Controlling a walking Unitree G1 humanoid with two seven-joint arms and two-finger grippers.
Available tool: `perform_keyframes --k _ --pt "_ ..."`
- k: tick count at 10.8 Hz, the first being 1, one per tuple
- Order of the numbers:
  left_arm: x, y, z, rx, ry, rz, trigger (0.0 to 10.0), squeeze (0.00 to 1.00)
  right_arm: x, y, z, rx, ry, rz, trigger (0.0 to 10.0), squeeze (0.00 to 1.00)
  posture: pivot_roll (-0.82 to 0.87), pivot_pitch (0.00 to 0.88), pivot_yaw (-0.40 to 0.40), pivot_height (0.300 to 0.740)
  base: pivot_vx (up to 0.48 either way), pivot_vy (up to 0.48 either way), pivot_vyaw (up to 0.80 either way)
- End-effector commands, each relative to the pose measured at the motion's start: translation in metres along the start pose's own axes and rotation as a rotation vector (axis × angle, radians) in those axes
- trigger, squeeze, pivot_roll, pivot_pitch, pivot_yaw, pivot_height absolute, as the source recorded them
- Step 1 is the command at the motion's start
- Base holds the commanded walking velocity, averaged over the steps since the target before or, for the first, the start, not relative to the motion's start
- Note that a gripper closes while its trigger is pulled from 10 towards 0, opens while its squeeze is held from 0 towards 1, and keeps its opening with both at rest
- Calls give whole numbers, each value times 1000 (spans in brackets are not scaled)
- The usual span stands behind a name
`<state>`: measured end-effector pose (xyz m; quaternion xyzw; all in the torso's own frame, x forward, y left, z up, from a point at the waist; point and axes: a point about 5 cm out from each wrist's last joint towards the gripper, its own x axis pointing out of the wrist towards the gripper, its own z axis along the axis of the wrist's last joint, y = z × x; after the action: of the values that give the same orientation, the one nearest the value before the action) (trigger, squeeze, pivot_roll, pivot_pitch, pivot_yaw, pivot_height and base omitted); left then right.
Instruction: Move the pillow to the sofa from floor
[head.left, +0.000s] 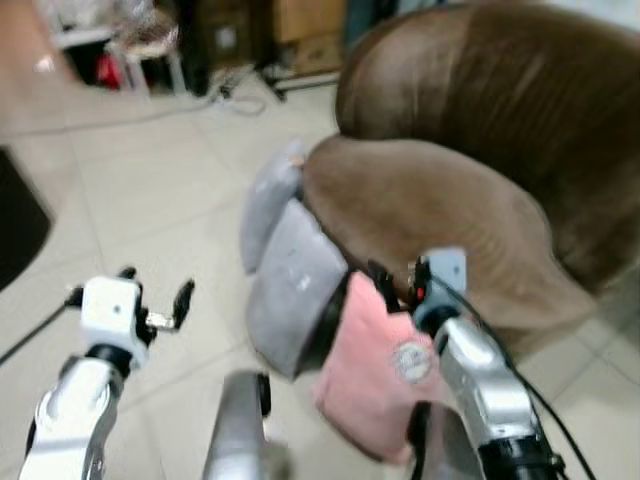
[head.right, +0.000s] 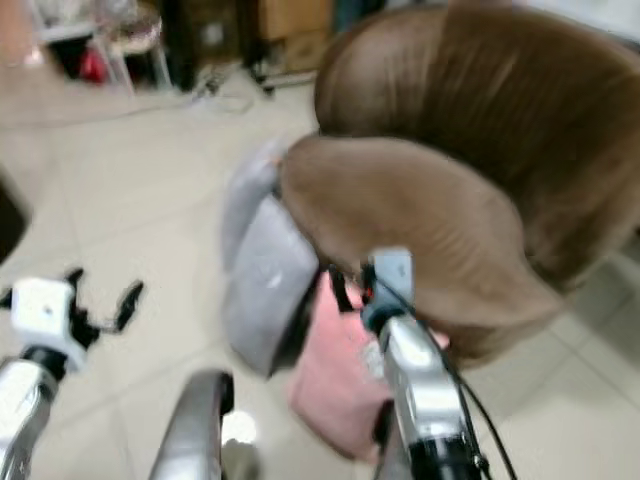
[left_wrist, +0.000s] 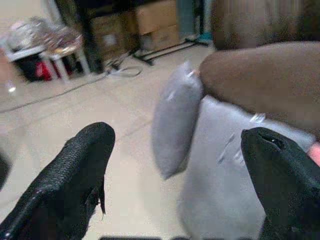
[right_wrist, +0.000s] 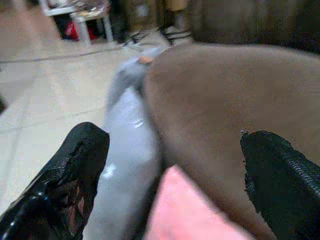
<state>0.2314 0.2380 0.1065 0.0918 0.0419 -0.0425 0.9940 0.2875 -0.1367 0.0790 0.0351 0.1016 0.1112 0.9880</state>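
The pink pillow (head.left: 375, 375) is on the floor (head.left: 150, 200), leaning against the front of the brown sofa (head.left: 440, 215). Two grey pillows (head.left: 290, 290) lean on the sofa right beside it, on the side away from the sofa's big back. The right hand (head.left: 395, 275) is much nearer to the pink pillow; it sits just above the pillow's top edge, close to the sofa seat. Its black fingers (right_wrist: 75, 165) are spread wide and hold nothing. The left hand (head.left: 155, 295) is out over the bare floor, well apart from the pink pillow, and its fingers (left_wrist: 75, 170) are spread wide too. The picture is blurry, but the pink pillow seems to stand tilted, long side running up toward the sofa seat.
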Motion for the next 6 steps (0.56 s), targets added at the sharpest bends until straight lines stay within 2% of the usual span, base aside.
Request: perform_keyframes --k 1,4,5,6 --pt "0 -2 -5 10 25 -5 10000 0 -5 -11 -9 11 47 -50 10000 0 -1 0 -36 486 0 0 0" --pt "1 2 -3 28 29 0 10000 0 -4 -13 -10 -3 65 -53 10000 0 -1 0 -39 486 0 0 0" --pt "2 0 -2 34 29 -31 10000 0 -1 -13 -9 -9 65 -28 10000 173 -1 0 -38 486 0 0 0" --pt "4 -1 -1 42 26 -59 10000 0 2 -14 -8 -5 71 -19 10000 1000 2 0 -39 486 0 0 0"
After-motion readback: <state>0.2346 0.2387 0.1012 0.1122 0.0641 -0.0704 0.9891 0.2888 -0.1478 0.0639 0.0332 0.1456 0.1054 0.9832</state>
